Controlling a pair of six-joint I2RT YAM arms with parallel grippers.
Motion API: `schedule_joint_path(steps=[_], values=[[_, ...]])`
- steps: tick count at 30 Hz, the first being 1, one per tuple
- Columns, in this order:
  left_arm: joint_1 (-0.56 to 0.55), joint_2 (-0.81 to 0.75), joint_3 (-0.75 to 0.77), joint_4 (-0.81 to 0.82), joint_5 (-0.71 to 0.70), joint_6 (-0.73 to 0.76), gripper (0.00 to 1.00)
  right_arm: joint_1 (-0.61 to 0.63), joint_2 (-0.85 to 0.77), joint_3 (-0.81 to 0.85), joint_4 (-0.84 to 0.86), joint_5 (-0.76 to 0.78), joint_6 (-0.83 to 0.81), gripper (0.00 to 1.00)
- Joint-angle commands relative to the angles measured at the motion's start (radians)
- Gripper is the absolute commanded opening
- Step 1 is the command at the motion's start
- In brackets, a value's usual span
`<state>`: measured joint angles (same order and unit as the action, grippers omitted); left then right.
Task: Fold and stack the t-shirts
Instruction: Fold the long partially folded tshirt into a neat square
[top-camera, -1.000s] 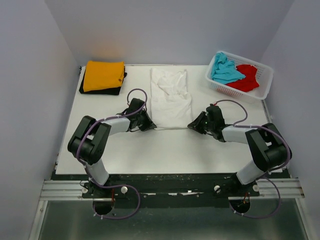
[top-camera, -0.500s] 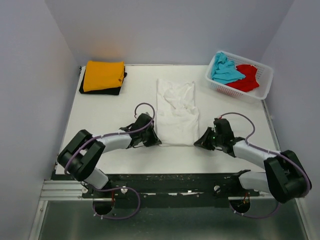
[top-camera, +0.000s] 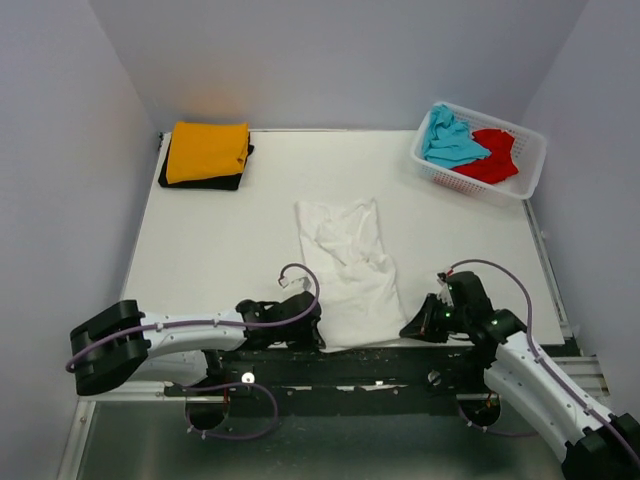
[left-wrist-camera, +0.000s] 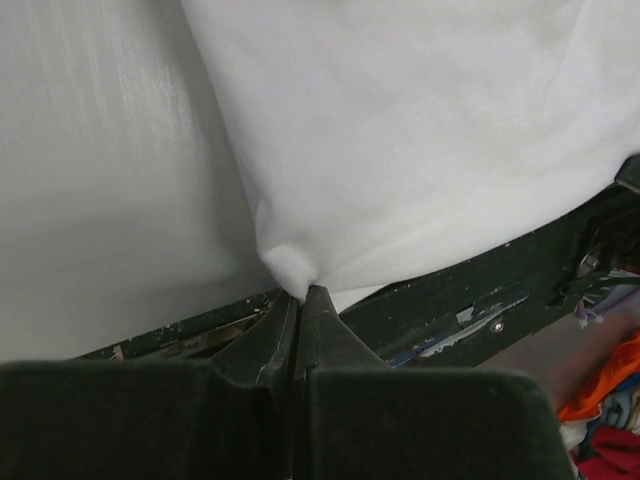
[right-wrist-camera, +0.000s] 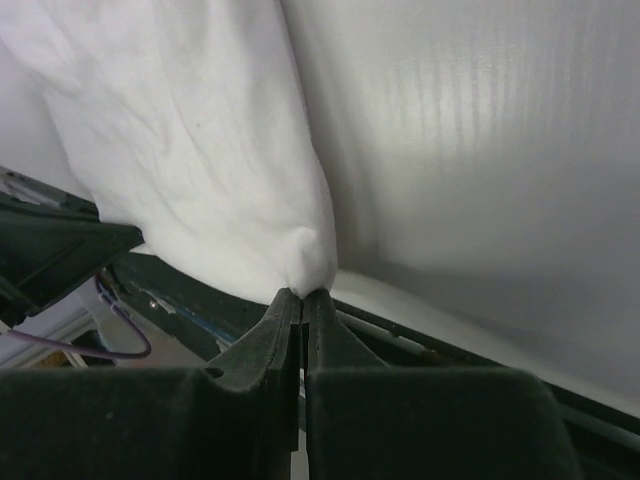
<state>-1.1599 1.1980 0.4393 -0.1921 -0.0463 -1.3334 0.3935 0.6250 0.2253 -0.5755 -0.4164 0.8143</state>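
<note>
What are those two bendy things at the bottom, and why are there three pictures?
They are a robot's two arms, the left arm and the right arm. Each ends in a two-finger pincher called a gripper. The big picture comes from a camera up above. The other two come from small cameras on the wrists, so you see the fingers close up.

The left gripper and the right gripper are each pinched shut on a near corner of the white t-shirt, which lies on the table. Far left, an orange-yellow t-shirt sits folded on a black t-shirt. Far right, a white basket holds a crumpled turquoise t-shirt and a red t-shirt.
</note>
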Motion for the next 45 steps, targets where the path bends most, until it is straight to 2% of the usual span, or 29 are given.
schedule_joint_path(steps=[1,4,7,12,19,27,33,45], values=[[-0.023,-0.115,0.035,-0.142,-0.115,0.024,0.00,0.007,-0.015,0.092,-0.123,-0.033,-0.077,0.05],[-0.020,-0.144,0.117,-0.215,-0.181,0.080,0.00,0.007,0.030,0.169,-0.055,-0.035,-0.080,0.06],[0.006,-0.161,0.192,-0.248,-0.231,0.148,0.00,0.007,0.057,0.263,-0.003,0.094,-0.060,0.06],[0.159,-0.190,0.254,-0.109,-0.149,0.301,0.00,0.007,0.161,0.407,0.090,0.239,-0.061,0.05],[0.356,-0.154,0.375,-0.112,-0.118,0.415,0.00,0.007,0.379,0.610,0.199,0.360,-0.054,0.05],[0.558,-0.011,0.524,-0.067,0.019,0.520,0.00,0.006,0.640,0.825,0.293,0.406,-0.113,0.01],[0.668,0.120,0.616,-0.037,0.108,0.533,0.00,-0.011,0.787,0.931,0.322,0.424,-0.155,0.01],[0.780,0.415,0.835,-0.044,0.131,0.574,0.00,-0.105,1.068,1.035,0.504,0.334,-0.176,0.01]])
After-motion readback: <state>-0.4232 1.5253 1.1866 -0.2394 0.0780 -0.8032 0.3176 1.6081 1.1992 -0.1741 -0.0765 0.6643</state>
